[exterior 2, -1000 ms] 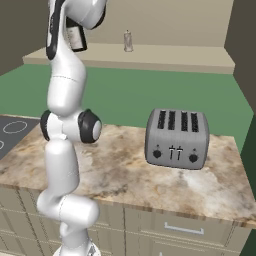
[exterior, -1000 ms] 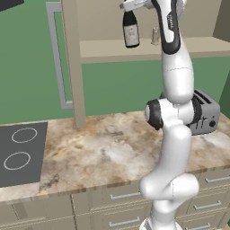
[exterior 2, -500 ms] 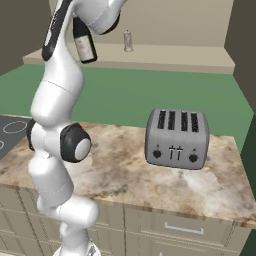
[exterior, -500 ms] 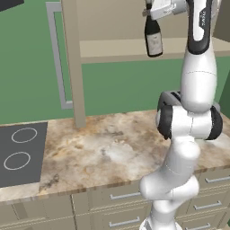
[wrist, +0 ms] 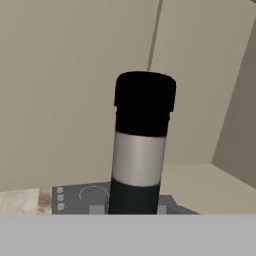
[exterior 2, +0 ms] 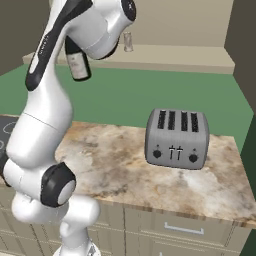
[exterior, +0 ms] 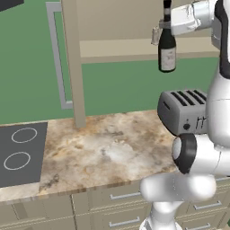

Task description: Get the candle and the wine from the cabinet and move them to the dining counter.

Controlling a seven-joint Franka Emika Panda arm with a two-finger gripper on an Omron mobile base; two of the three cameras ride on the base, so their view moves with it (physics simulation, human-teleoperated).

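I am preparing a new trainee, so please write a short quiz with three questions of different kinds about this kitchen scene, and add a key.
1. True or false: the wine bottle stands on the marbled worktop.
2. Multiple choice: which appliance sits on the worktop right of the cooktop? A) kettle B) four-slot toaster C) blender
3. Short answer: where is the candle now?

Key:
1. False; it hangs upright in the air, its neck in the gripper, above the toaster.
2. B
3. On the open cabinet's shelf, not yet taken.
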